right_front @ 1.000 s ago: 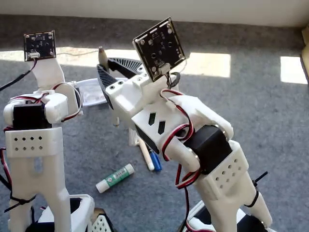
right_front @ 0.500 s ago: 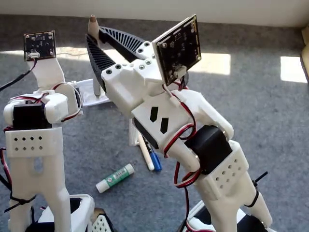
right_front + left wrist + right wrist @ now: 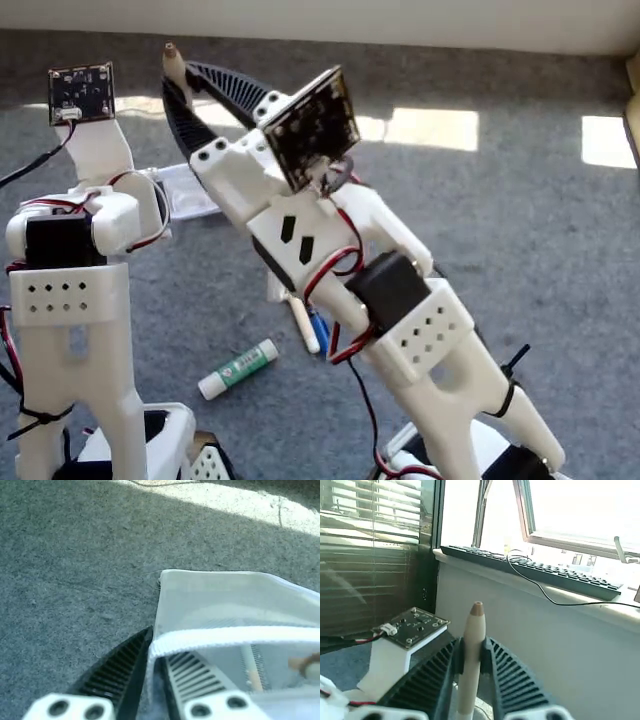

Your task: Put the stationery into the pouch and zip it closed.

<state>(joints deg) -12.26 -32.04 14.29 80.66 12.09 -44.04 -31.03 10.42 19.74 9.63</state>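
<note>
My right gripper is raised high above the carpet, shut on a cream pencil with a brown tip that points upward. In the right wrist view the pencil stands clamped between the black ribbed jaws of that gripper. The clear pouch lies on the carpet just right of the left arm. My left gripper is shut on the white hem of the pouch, holding its mouth up. A green-labelled glue stick, a blue pen and a cream stick lie on the carpet.
Grey carpet with sunlit patches stretches to the right. The left arm's camera board stands just left of the raised pencil. Both arm bases fill the near edge.
The right arm has lifted the pencil higher and swung it left, toward the left arm, and its wrist has turned. The left arm and the loose stationery have stayed put.
</note>
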